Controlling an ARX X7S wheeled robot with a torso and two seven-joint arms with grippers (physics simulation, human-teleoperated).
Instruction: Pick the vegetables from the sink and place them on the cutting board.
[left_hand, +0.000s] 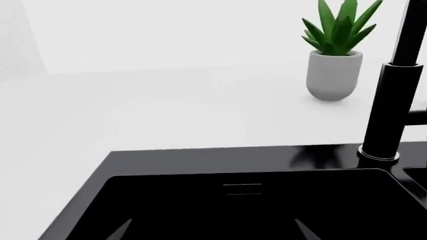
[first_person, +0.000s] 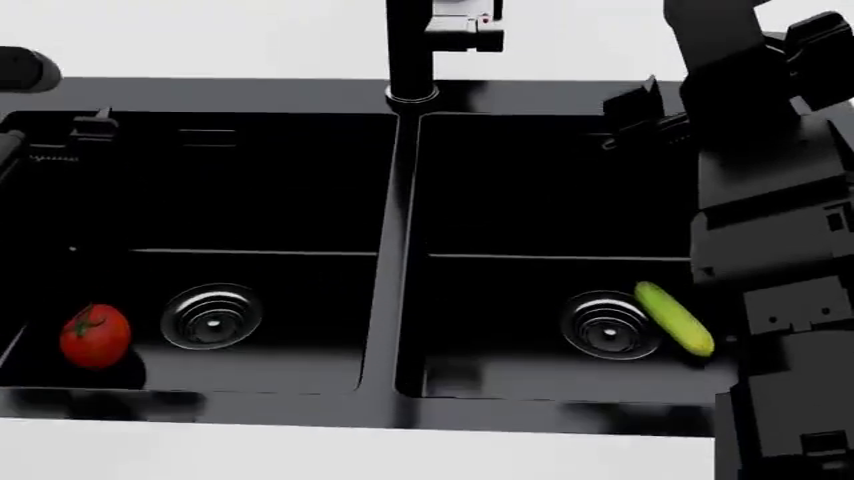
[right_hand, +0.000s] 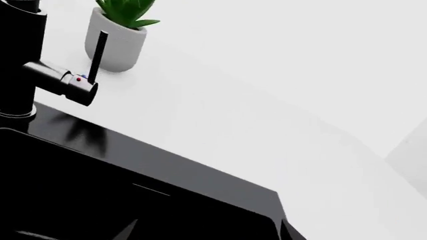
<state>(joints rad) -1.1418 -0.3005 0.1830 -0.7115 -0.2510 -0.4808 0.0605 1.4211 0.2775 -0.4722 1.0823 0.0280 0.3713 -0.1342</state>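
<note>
Head view first: the cucumber (first_person: 674, 317) lies on the floor of the right basin of the sink (first_person: 400, 230), its long axis on a diagonal, the far end toward the basin's middle and the near end toward the robot and the right wall. It sits just beside the right drain (first_person: 610, 325), apparently touching its rim. Over in the left basin, the tomato (first_person: 95, 335) rests near the front left corner, dark stem tipped up and toward the back, well apart from the left drain (first_person: 211, 316). The faucet (first_person: 412, 50) rises from the back rim above the divider, its top cut off by the frame.

Now the pincers. The right arm (first_person: 774, 250) is a black bulk over the right edge of the sink, and its fingers are not visible against the black, so I cannot tell from the head view how wide they stand. The left arm (first_person: 27, 75) barely pokes in at the far left; same story. Each wrist view shows two fingertips, set wide apart, plus the sink rim, the white counter (left_hand: 167, 110) and a potted plant (left_hand: 335, 55).
</note>
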